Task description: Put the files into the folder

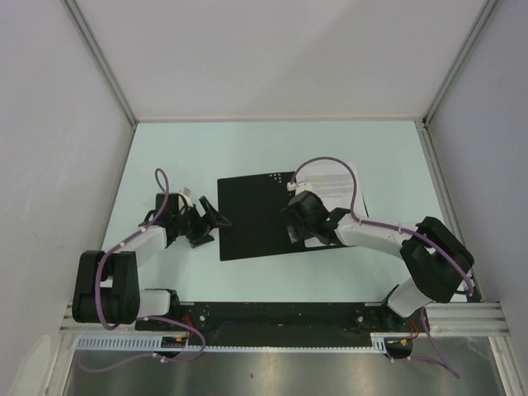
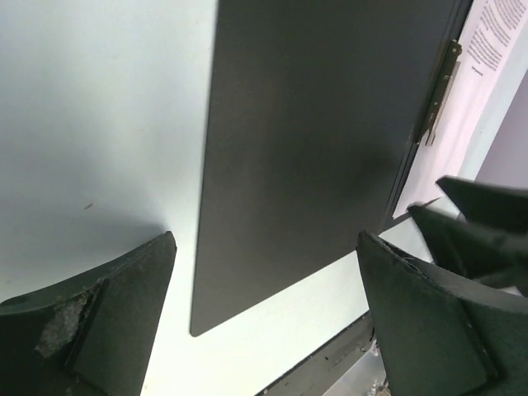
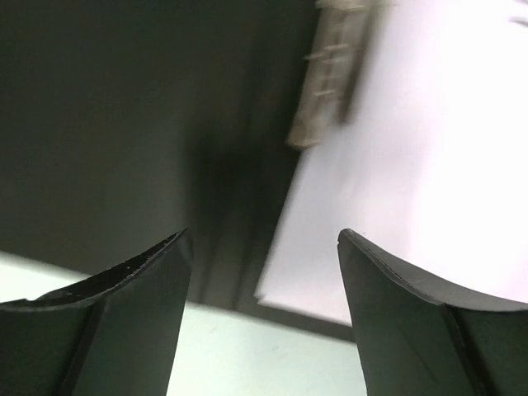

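Note:
The folder lies open and flat on the table, black inside up. Its left half is bare. White files lie on its right half, beside the metal spine clip. My left gripper hovers just off the folder's left edge, open with nothing between its fingers. Over the spine at the folder's near edge, my right gripper is also open and empty. Between its fingers lie the near corner of the files, the dark cover and the clip.
The pale green table is walled by white panels at the back and both sides. A black base rail runs along the near edge, carrying both arm bases. Purple cables loop over the arms.

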`<control>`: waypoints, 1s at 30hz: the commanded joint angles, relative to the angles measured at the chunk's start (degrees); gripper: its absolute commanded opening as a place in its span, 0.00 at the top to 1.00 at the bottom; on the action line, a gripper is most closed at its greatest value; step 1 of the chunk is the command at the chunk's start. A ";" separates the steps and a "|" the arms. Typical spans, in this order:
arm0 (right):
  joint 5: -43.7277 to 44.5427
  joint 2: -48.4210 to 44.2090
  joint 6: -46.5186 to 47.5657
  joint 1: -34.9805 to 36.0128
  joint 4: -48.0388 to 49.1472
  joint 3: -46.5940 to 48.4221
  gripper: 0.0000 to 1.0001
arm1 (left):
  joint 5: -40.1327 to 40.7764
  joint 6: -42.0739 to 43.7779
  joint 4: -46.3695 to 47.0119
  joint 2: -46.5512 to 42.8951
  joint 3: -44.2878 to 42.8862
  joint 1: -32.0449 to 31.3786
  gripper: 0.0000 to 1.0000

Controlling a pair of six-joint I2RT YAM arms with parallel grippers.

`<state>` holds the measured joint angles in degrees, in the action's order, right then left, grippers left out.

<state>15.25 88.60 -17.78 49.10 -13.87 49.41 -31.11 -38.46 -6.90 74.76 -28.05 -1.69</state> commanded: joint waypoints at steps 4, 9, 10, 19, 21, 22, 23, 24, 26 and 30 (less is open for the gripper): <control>0.84 3.68 -2.62 -6.73 5.16 5.69 0.44 | -0.53 -0.74 4.43 0.91 1.86 0.29 0.02; 0.57 9.30 -0.59 -7.97 5.34 10.79 0.60 | -0.53 -0.57 4.88 0.82 2.56 0.29 0.02; 0.75 10.01 -0.33 -8.14 5.43 12.19 0.60 | -0.79 -0.57 4.87 0.82 2.57 0.29 0.02; 2.94 18.01 1.69 -7.88 2.62 18.18 0.66 | -2.02 -0.21 5.05 0.65 1.95 0.29 0.03; 5.14 19.15 2.05 -7.27 1.13 19.32 0.67 | -2.20 -0.39 5.31 0.39 2.04 0.29 0.03; 5.58 19.59 2.22 -7.09 0.86 19.58 0.69 | -2.20 -0.39 5.49 0.30 2.12 0.29 0.03; 6.37 20.29 2.31 -6.74 0.43 19.67 0.69 | -2.02 -0.39 5.58 0.04 2.13 0.29 0.02; 6.90 20.65 2.05 -6.48 0.25 19.94 0.70 | -1.93 -0.48 5.58 0.03 2.21 0.29 0.03; 7.61 21.18 1.87 -6.04 -0.02 20.03 0.70 | -1.93 -0.39 5.67 -0.23 2.21 0.29 0.02; 8.13 22.41 1.09 -5.42 -0.54 20.29 0.73 | -1.93 -0.57 5.58 -0.23 2.04 0.29 0.02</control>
<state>21.63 109.32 -16.19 42.72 -12.97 67.96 -32.62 -39.05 -2.15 75.02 -26.57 -1.67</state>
